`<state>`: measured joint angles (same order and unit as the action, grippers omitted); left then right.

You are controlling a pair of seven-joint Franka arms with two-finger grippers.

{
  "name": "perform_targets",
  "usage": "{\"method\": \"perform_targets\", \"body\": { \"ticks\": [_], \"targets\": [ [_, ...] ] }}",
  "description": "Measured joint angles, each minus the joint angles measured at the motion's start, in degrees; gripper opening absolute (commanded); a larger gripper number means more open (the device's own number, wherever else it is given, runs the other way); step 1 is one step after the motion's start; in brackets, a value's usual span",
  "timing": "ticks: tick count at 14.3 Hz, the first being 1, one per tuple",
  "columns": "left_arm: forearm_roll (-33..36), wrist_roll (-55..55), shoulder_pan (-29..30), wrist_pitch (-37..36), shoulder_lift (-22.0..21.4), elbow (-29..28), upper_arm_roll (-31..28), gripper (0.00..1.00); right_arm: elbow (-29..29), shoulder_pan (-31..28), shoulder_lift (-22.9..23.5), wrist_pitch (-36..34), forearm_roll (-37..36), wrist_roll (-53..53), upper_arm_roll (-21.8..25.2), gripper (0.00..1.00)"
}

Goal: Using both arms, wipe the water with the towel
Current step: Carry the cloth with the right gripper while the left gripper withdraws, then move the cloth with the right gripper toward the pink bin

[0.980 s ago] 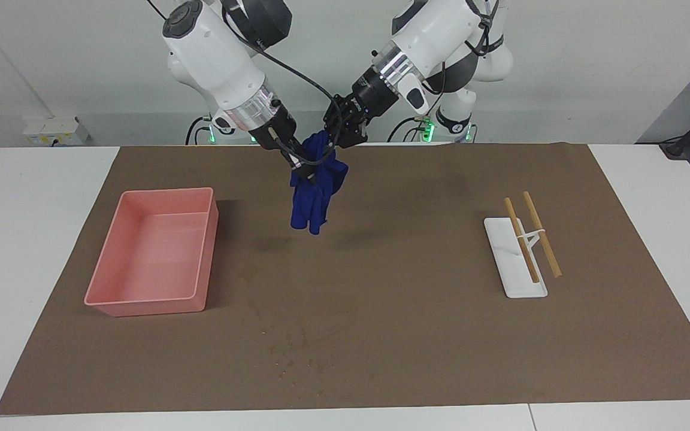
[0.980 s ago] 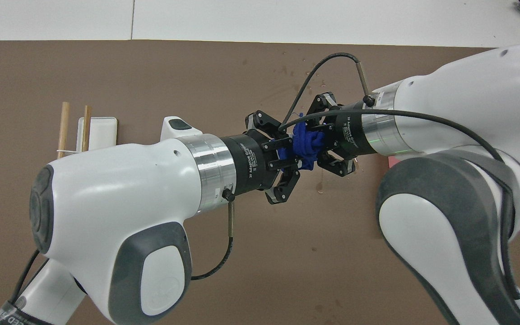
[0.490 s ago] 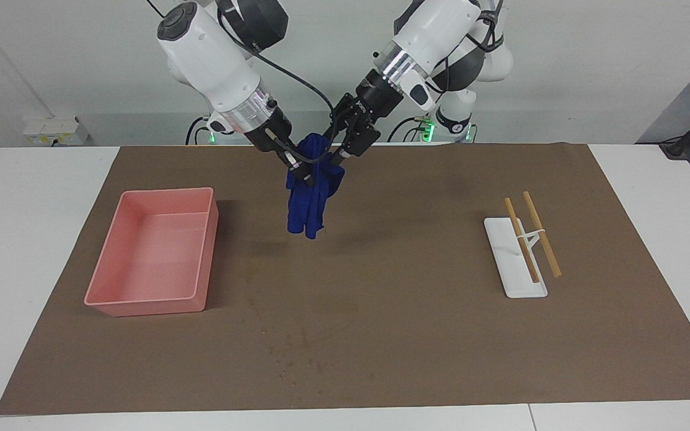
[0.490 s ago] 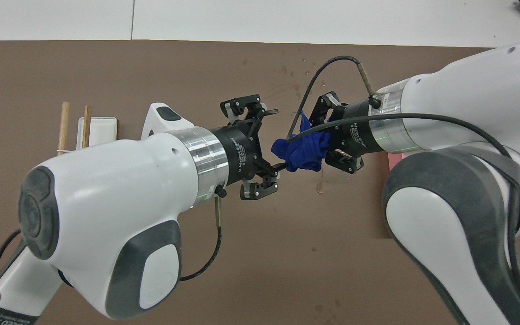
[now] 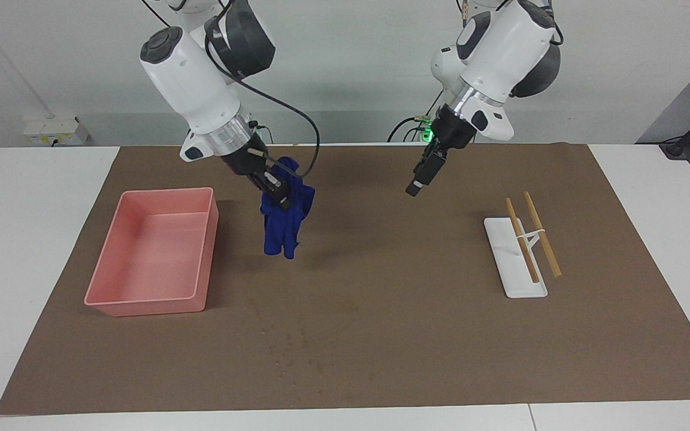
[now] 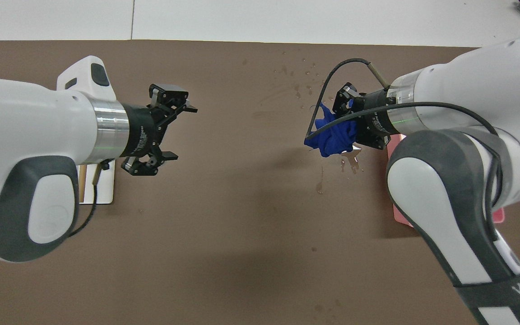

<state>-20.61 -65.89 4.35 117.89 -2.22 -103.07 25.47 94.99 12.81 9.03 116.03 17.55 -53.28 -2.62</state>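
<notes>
Right end effector (image 5: 278, 194) grips the hanging blue towel (image 5: 284, 222); left end effector (image 6: 179, 133) gapes empty

Bin (image 5: 150, 251) sits toward the right arm's end of the table (image 5: 39, 239), two-bar rack (image 5: 516, 257) toward the left arm's end, water drops (image 5: 297, 350) between them, farther from the robots.

You could make out very little lettering. Small white print ran along the black body of the left gripper (image 6: 179, 133) and of the right gripper (image 6: 332, 128) in the overhead view, too fine to read. White capitals on the black band at the base of the white right arm (image 6: 508, 286) began "WA"; the rest was cut off.
</notes>
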Motion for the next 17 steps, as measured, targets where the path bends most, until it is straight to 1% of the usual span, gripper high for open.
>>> {"method": "perform_targets", "body": {
  "ticks": [2,3,5,7,9,10,12,13,14,17],
  "targets": [
    [6.5,10.6,1.8,-3.6,-0.3,0.3,-0.6,1.0,0.2,-0.4,4.6,6.0,-3.3,5.0,0.0,0.0],
    [9.7,14.6,2.0,-5.3,-0.3,0.6,-1.0,1.0,0.3,-0.5,7.0,9.1,-3.8,6.8,0.0,0.0],
    [13.7,27.4,2.0,-10.6,-0.4,2.5,-3.2,1.0,0.5,-0.9,11.4,14.2,-4.0,9.7,0.0,0.0],
    [16.3,40.9,2.2,-17.1,-0.4,5.3,-6.9,1.0,1.2,-2.1,14.2,17.3,-4.0,12.0,0.1,0.0],
    [20.0,50.5,1.6,-21.6,-0.4,7.1,-10.0,1.0,3.6,-4.2,15.2,19.0,-4.1,13.0,0.1,0.0],
    [20.9,53.0,-0.3,-22.7,-0.4,7.4,-12.7,1.0,4.7,-4.8,15.6,19.1,-4.1,13.1,0.2,0.0],
    [21.5,58.1,-5.9,-24.5,-0.1,8.2,-20.4,1.0,6.0,-5.6,17.4,19.4,-4.1,13.2,0.2,0.0],
    [21.5,60.5,-6.7,-24.9,0.1,8.7,-22.0,1.0,6.2,-5.7,18.6,20.0,-4.1,13.2,0.2,0.0],
    [21.5,62.3,-6.7,-25.1,0.3,8.9,-22.5,1.0,6.2,-5.7,19.4,20.8,-4.1,13.2,0.1,0.0],
    [21.5,63.7,-6.3,-25.1,0.3,9.1,-22.5,1.0,6.3,-5.7,19.3,20.9,-4.1,13.2,0.1,0.0]
  ]
}}
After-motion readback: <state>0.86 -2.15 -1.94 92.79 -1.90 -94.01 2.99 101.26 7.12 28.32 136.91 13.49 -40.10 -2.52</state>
